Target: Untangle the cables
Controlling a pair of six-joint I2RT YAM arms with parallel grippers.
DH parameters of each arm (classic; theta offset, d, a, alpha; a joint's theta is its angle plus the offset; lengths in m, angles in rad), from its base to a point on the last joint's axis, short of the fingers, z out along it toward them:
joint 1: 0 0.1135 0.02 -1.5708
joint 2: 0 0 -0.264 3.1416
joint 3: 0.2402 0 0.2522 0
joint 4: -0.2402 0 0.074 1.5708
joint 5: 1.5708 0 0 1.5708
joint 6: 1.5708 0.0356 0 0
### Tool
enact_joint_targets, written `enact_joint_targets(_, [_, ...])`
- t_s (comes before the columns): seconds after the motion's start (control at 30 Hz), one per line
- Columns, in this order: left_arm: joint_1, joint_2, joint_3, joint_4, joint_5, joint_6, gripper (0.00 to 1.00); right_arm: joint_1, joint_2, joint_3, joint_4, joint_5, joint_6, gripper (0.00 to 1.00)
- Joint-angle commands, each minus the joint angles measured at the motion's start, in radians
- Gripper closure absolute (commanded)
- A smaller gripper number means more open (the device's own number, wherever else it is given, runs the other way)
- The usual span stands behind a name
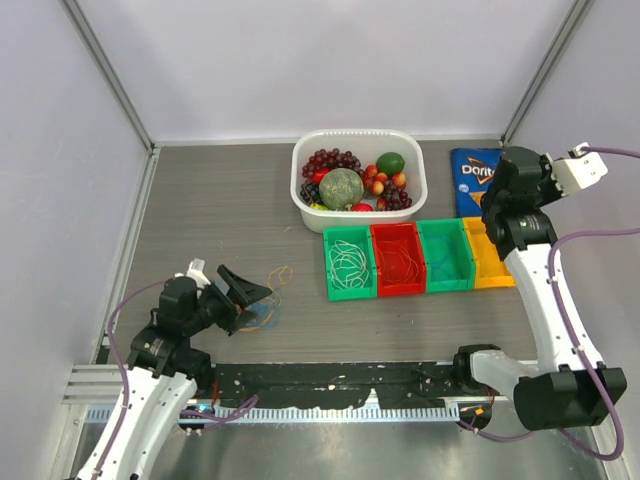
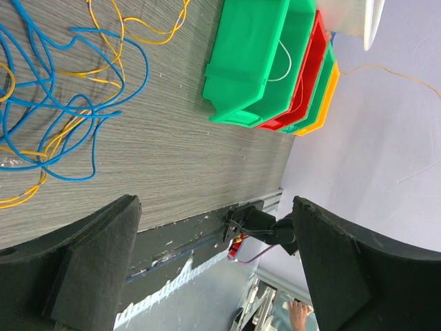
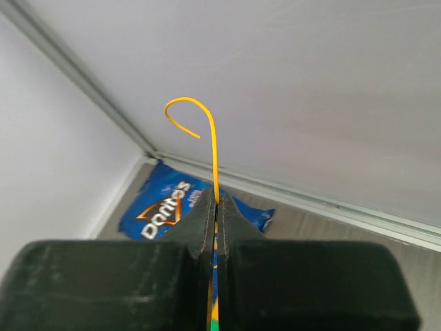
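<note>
Sorting step: right gripper [image 3: 217, 201], high at the far right, pinches one yellow cable [image 3: 215, 155].
Next move: likely lowering it into the yellow bin [image 1: 488, 256].
Left gripper [image 2: 215, 203]: fingers spread, empty, near tangle [image 2: 55, 117].
Tangle: blue and yellow cables on table [image 1: 220, 220]; number unclear.
Bins: four.

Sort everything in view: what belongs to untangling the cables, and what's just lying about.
Job: blue-and-yellow tangle; yellow cable pinched in the right jaws; white cables, already binned; row of coloured bins.
Lying about: fruit tub; Doritos bag.
</note>
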Motion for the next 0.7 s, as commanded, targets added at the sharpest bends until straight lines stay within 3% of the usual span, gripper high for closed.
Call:
enact_joint_targets(0.0, [0.004, -0.02, 0.041, -0.02, -0.002, -0.004, 0.05, -0.101, 0.04, -0.05, 0.002, 0.0, 0.057, 0.99])
enact_joint_targets(0.23, [0.004, -0.043, 0.029, -0.031, 0.001, -0.011, 0.05, -0.219, 0.134, -0.106, -0.087, -0.035, 0.172, 0.99])
enact_joint_targets(0.43, [0.004, -0.063, 0.04, -0.066, 0.0, -0.006, 0.05, -0.42, 0.144, -0.12, -0.104, -0.104, 0.235, 0.99])
enact_joint_targets(0.67, [0.004, -0.068, 0.026, -0.057, 0.0, -0.004, 0.05, -0.43, 0.005, -0.046, -0.193, -0.13, 0.226, 0.99])
